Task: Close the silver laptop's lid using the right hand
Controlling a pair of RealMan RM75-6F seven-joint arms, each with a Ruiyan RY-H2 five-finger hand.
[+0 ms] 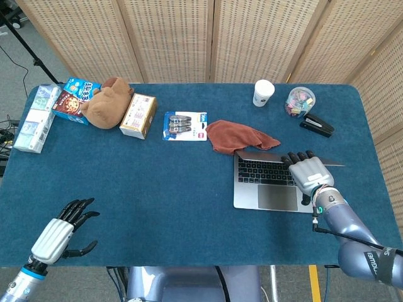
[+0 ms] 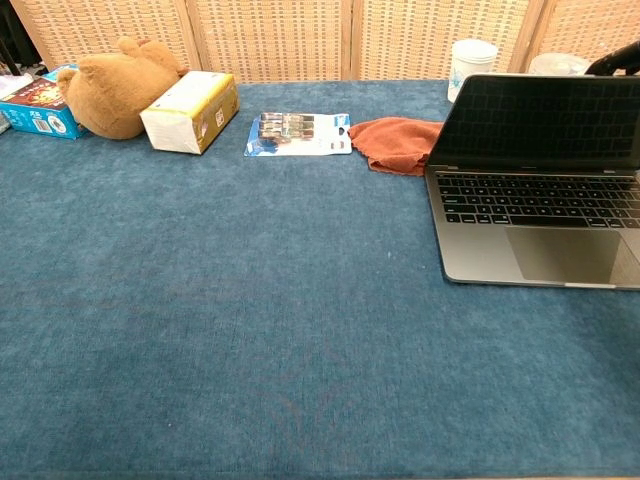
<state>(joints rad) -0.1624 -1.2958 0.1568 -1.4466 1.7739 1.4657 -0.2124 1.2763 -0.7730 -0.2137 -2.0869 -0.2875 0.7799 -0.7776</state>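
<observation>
Head view, looking down on a blue table (image 1: 157,189): a silver laptop (image 1: 267,182) sits near the right front edge, its lid (image 2: 540,120) partly lowered and tilted over the keyboard. The right hand (image 1: 306,168) lies on top of the lid's upper edge at the laptop's right side, palm down, dark fingertips (image 1: 296,156) pointing away from the robot, fingers slightly apart and grasping nothing. In the chest view the dark screen leans toward the camera, and only a dark sliver of that hand shows at the lid's top right corner. A rust cloth (image 1: 236,134) touches the laptop's back left corner. The left hand (image 1: 60,231) hovers near the front left corner of the table, well apart from everything, fingers spread and empty.
</observation>
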